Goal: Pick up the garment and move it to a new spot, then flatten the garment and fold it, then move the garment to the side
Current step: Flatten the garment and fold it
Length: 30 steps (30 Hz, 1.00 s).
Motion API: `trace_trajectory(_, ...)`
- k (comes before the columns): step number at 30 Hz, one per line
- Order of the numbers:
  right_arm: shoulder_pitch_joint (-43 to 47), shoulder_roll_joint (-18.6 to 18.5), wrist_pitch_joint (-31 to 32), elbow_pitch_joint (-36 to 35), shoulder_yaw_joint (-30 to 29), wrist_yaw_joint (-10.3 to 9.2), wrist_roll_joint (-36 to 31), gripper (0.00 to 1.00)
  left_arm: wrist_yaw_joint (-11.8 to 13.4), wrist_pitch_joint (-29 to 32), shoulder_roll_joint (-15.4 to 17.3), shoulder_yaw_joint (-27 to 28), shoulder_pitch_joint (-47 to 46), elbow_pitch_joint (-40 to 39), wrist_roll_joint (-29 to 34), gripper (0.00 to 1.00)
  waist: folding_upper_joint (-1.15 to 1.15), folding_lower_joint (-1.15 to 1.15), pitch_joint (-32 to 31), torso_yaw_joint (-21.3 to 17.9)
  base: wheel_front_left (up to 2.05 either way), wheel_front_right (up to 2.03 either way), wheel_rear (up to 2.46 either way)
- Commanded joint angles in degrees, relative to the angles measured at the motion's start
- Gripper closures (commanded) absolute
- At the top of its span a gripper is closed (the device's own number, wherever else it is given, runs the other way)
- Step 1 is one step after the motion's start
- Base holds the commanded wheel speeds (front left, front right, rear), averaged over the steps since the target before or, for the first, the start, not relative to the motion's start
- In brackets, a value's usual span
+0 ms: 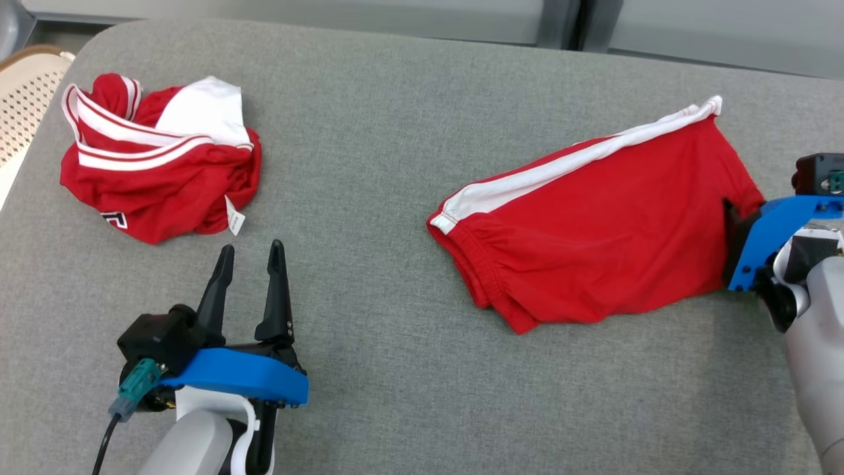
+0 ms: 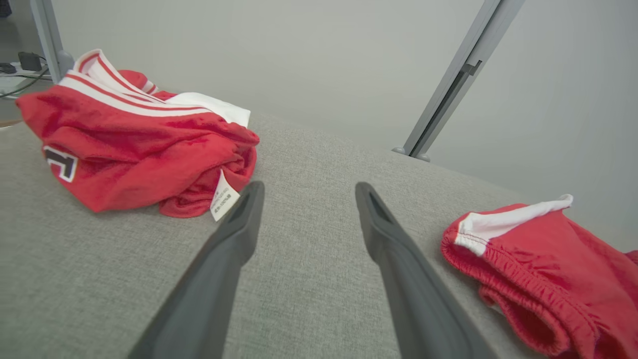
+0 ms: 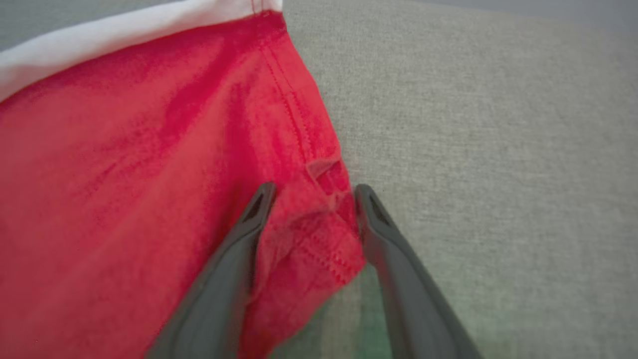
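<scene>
Shorts lie mostly flat on the right of the table, waistband toward the middle. Right tool is spread astride the leg hem corner, fabric between the fingers, not clamped yet. Left tool is spread and empty, near the crumpled jersey. Step looks like grabbing the hem for pickup or a flattening tug. Next: pinch the hem firmly, then tug the shorts straight.

Looked like a lab or test room, not a home. Had a wide grey cloth-covered worktop, backed at twelve o'clock by plain pale partition panels on a bare metal post. Showed a perforated chair back at ten o'clock, with a black plug and loose cables on the floor.
</scene>
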Motion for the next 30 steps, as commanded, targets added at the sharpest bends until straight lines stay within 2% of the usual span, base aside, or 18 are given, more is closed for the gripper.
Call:
trace_trajectory(1, 1.5, 0.4, 0.3, 0.7, 0.3, 0.01, 0.5, 1.00, -0.3, -0.3, -0.2, 0.5, 0.7, 0.0, 0.9, 0.00, 0.00, 0.01, -0.6, -0.4, 0.00, 0.00, 0.00)
trace_trajectory(10, 5.0, 1.8, -7.0, -1.6, 0.4, 0.01, 5.3, 1.00, -3.1, -0.3, -2.1, 3.6, 3.7, 0.3, 5.0, 0.00, 0.00, 0.01, -4.8, -3.4, 0.00, 0.00, 0.00)
trace_trajectory(21, 18.1, 3.9, -17.5, -7.1, -4.2, 0.01, 11.4, 1.00, -3.7, -0.3, -3.1, 4.5, 6.1, 3.2, 9.5, 0.00, 0.00, 0.01, -10.4, -8.8, 0.00, 0.00, 0.00)
trace_trajectory(30, 24.9, 6.4, -18.4, -13.7, -8.3, 0.01, 10.7, 1.00, -3.7, -0.3, -3.7, 4.6, 6.9, 4.7, 11.4, 0.00, 0.00, 0.01, -11.2, -10.2, 0.00, 0.00, 0.00)
